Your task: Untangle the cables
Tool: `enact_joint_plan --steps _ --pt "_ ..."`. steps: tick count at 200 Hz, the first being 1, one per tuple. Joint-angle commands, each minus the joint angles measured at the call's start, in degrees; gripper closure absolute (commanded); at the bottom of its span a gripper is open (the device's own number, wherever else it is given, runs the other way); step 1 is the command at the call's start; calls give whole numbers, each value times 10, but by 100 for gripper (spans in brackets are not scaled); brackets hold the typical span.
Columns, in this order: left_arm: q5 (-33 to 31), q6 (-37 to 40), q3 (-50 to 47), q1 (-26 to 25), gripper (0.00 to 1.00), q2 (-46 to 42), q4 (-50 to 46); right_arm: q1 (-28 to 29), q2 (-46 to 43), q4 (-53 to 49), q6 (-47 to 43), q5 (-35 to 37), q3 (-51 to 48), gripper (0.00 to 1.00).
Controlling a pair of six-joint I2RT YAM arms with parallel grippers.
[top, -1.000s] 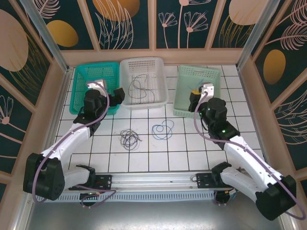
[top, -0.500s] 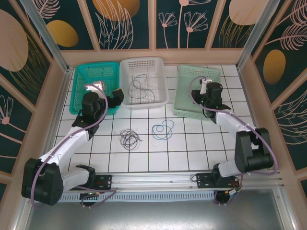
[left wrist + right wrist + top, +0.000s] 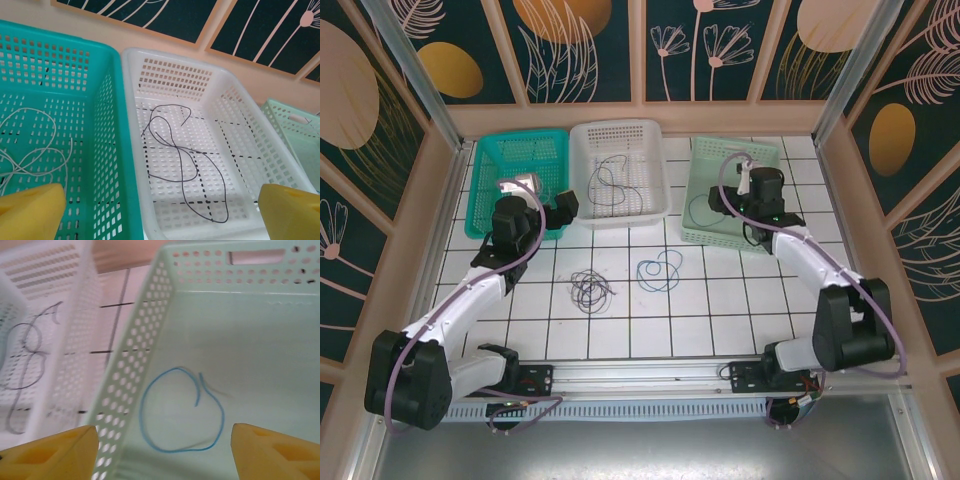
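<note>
- Expect the cables [image 3: 590, 288] to handle as light, limp and a little springy: nothing stiff to push against, apt to slip from a loose pinch and to drag neighbouring loops along.
- Take hold, by judgement, at a free end or an outer loop, never in the thick of a knot. Close fully on so thin a strand.
- See the dark tangle [image 3: 590, 288] and the blue loops [image 3: 660, 268] lying near each other but apart on the worktop [image 3: 740, 300], in front of the baskets and well apart from both tools.
- Find a single dark cable [image 3: 191, 151] snaking over the floor of the white basket [image 3: 225, 85], ahead of the left tool [image 3: 160, 210] and in line with the gap between its fingers [image 3: 30, 212], not touching them.
- Note a pale cable [image 3: 35, 145] looped in the teal basket [image 3: 60, 45], just ahead of the left finger.
- Read the left tool as spread wide, pinching nothing.
- Find a blue cable [image 3: 180, 412] curled in one open ring on the floor of the pale green basket [image 3: 210, 270], straight ahead of the right tool [image 3: 165, 450] and clear of both fingers.
- Read the right tool as spread apart, nothing pinched.
</note>
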Motion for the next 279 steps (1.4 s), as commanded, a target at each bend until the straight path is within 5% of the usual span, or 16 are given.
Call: enact_joint_plan --steps 1,25,87,197,269,279 --pt "12 -10 -8 -2 1 -13 18 70 -42 -60 11 3 -9 29" --pt "20 -8 -10 -2 2 -22 17 134 -55 -105 63 16 -28 32" --pt "34 -8 -15 -3 2 -28 21 193 -11 -67 202 -17 -106 39" --pt "29 -5 -20 -3 1 -41 15 241 149 -93 231 18 -38 48" --pt "30 -6 -17 -3 2 -41 16 252 161 -118 229 80 -20 100" --pt "34 -8 -17 -3 2 -41 17 255 146 -114 227 90 -23 100"
